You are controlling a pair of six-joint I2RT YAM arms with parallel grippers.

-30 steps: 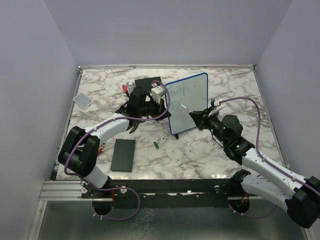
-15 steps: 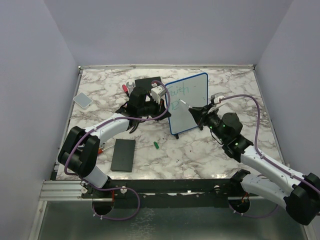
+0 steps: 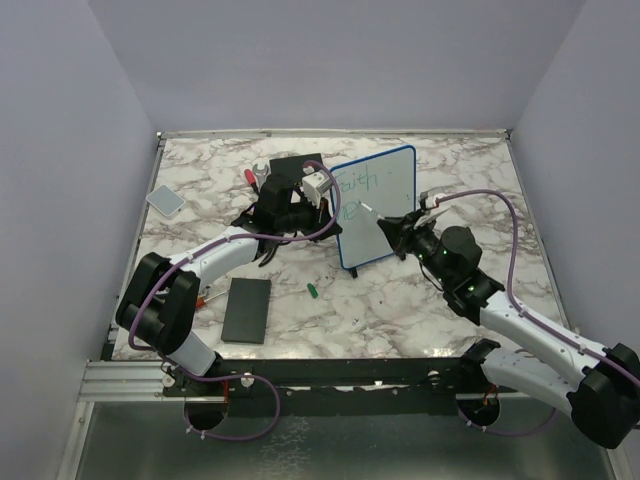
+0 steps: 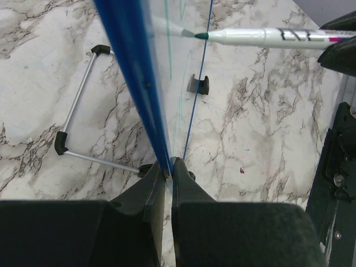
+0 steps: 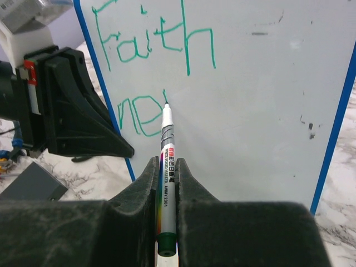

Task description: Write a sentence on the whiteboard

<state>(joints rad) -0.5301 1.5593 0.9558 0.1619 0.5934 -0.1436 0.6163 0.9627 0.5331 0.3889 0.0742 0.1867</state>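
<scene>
1. The right gripper [image 5: 166,164] is pinching a white marker [image 5: 165,139] between its two closed fingers. The barrel is pointing straight out ahead of the jaws, and its butt end is sitting back between them.
2. The marker's tip is pressing against the white face of the whiteboard [image 5: 250,100], just right of the last green stroke on the lower line.
3. The sentence [image 5: 150,41] is showing as green handwriting in two lines. "Faith" is running across the upper left, and a started word reading "ne" is sitting beneath it near the left frame.
4. The left gripper [image 4: 168,167] is clamping the board's blue frame at its left edge, with its fingers pressed together on the thin rim, one on either side.
5. The whiteboard is standing upright near the middle of the marble table [image 3: 450,170], between the two arms, with its written face facing the right arm.
6. Behind the board, a wire stand [image 4: 78,111] with black feet is resting on the marble.
7. Nearer the arm bases, a flat black slab [image 3: 247,309] is lying left of the board. A small green cap [image 3: 312,290] is lying between the slab and the board, apart from both.
8. A small grey pad [image 3: 165,199] is lying near the table's left edge, well apart from the board.
9. A wrench [image 3: 258,172] is lying at the rear, just beside a black block [image 3: 295,165] behind the left gripper.
</scene>
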